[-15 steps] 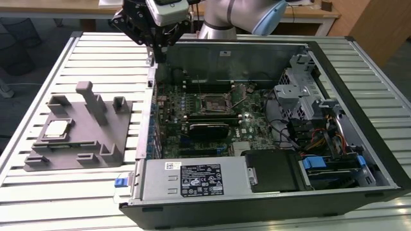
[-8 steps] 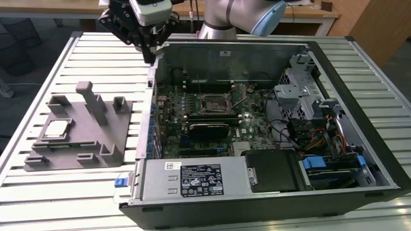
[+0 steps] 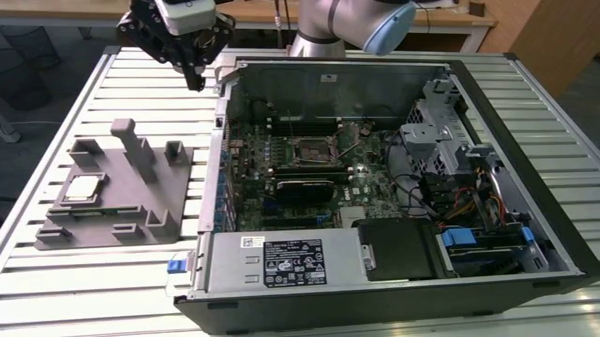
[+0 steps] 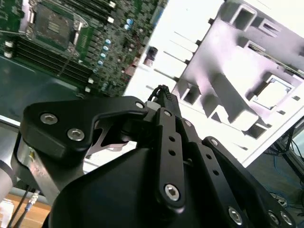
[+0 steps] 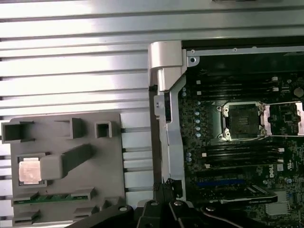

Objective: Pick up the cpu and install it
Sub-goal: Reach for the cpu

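The cpu [image 3: 83,188] is a small square chip with a shiny metal top. It lies flat in a recess of the grey fixture block [image 3: 140,203] at the exterior view's left, and both wrist views show it [image 4: 273,92] [image 5: 32,172] there. My gripper [image 3: 196,86] hangs high over the slatted table, beyond the block and beside the case's far corner. Its black fingers are pressed together with nothing between them [image 4: 161,90]. The motherboard socket [image 3: 314,149] [image 5: 240,121] sits bare inside the case, its metal frame [image 5: 284,118] swung aside.
The open computer case [image 3: 487,91] takes up the middle and the exterior view's right, with a labelled power supply [image 3: 281,260] in front and a drive cage [image 3: 440,133]. Upright posts [image 3: 126,137] rise from the fixture block. A green memory stick [image 5: 52,198] lies in it.
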Robot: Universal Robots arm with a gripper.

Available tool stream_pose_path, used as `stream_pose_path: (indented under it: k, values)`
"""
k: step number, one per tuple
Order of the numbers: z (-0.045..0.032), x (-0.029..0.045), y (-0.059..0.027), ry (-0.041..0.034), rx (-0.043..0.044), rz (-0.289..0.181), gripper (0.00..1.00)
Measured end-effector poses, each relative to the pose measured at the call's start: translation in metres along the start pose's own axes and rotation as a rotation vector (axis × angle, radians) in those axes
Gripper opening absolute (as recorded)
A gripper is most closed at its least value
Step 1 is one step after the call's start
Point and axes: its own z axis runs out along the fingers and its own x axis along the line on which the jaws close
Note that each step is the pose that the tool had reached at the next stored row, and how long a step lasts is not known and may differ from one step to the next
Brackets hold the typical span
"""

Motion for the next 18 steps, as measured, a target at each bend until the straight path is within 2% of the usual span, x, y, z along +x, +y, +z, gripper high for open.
stream_pose_path:
  k: [18]
  values:
    - [0.0001,0.0559,0.0019,-0.0001,0.0000,0.000,0.11]
